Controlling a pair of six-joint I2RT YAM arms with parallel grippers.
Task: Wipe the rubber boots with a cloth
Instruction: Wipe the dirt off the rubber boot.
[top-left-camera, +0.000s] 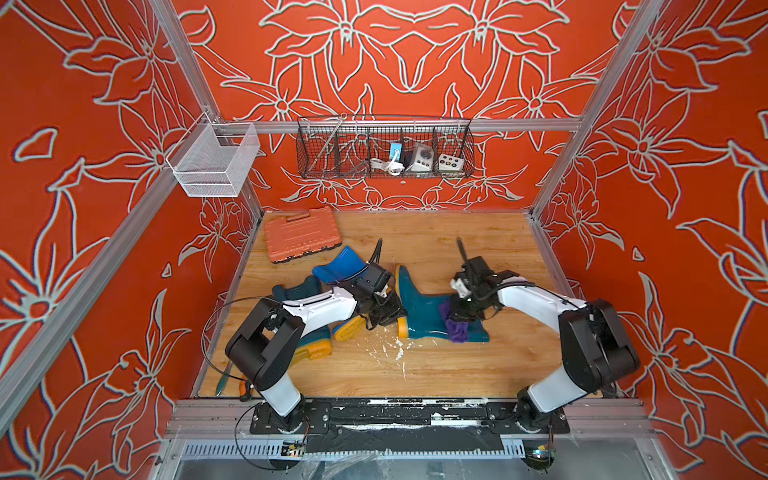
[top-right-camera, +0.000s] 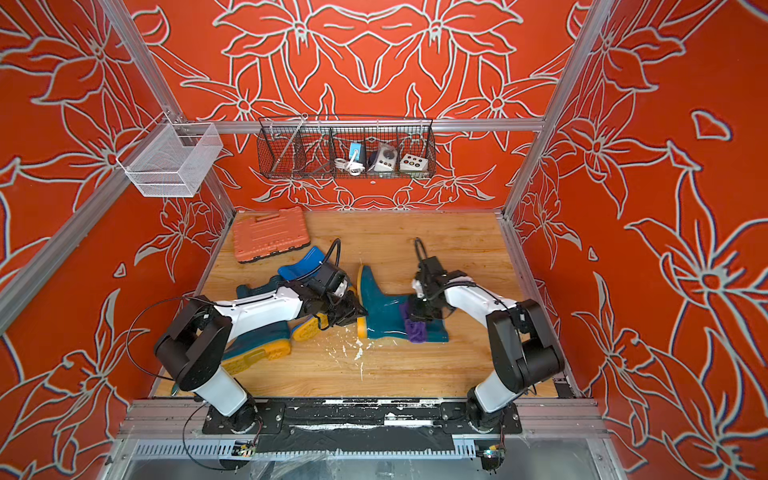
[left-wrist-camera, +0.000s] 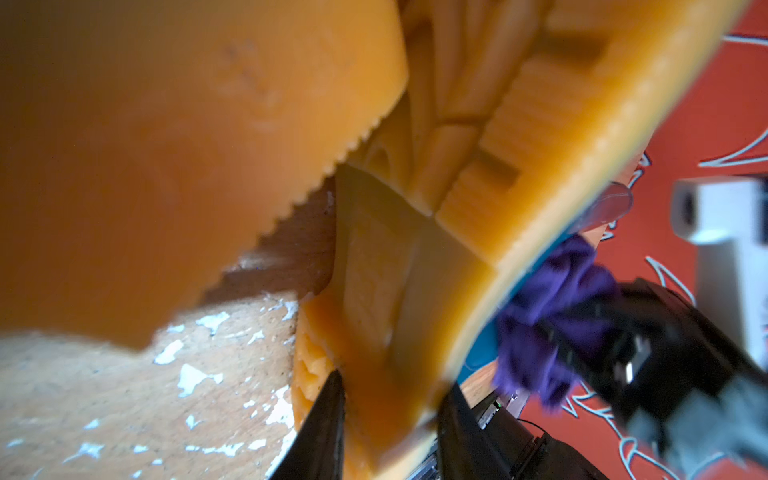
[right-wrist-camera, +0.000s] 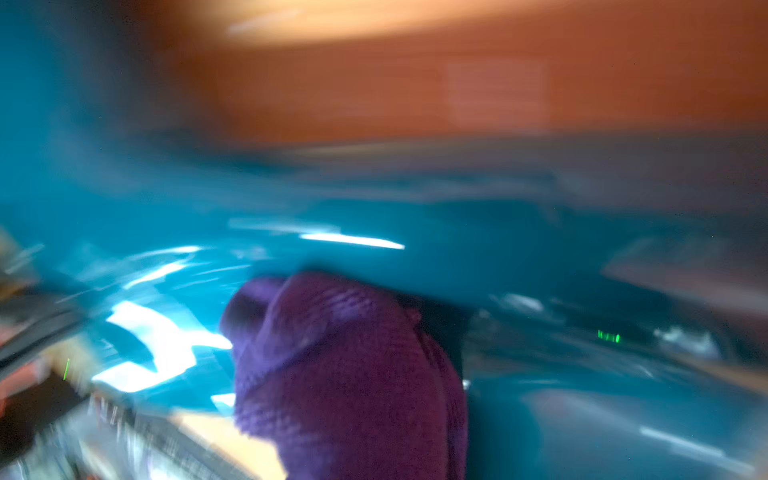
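Observation:
A dark teal rubber boot (top-left-camera: 428, 309) (top-right-camera: 384, 311) lies on its side mid-table, its yellow sole toward my left arm. My left gripper (top-left-camera: 392, 318) (left-wrist-camera: 392, 419) is shut on that sole's heel edge (left-wrist-camera: 386, 353), one black finger on each side. The purple cloth (top-left-camera: 455, 328) (right-wrist-camera: 349, 374) is bunched in my right gripper (top-left-camera: 459, 309), which is shut on it and presses it against the boot's shaft (right-wrist-camera: 415, 216); the cloth hides the fingers. A second teal boot (top-left-camera: 299, 291) lies under my left arm, and a bright blue boot (top-left-camera: 340, 266) lies behind it.
An orange tool case (top-left-camera: 301, 235) lies at the back left. A black wire basket (top-left-camera: 384, 149) and a white mesh basket (top-left-camera: 216, 160) hang from the rails. White flecks (top-left-camera: 392, 347) dot the wooden floor. Small hand tools (top-left-camera: 222, 382) lie at the front left corner.

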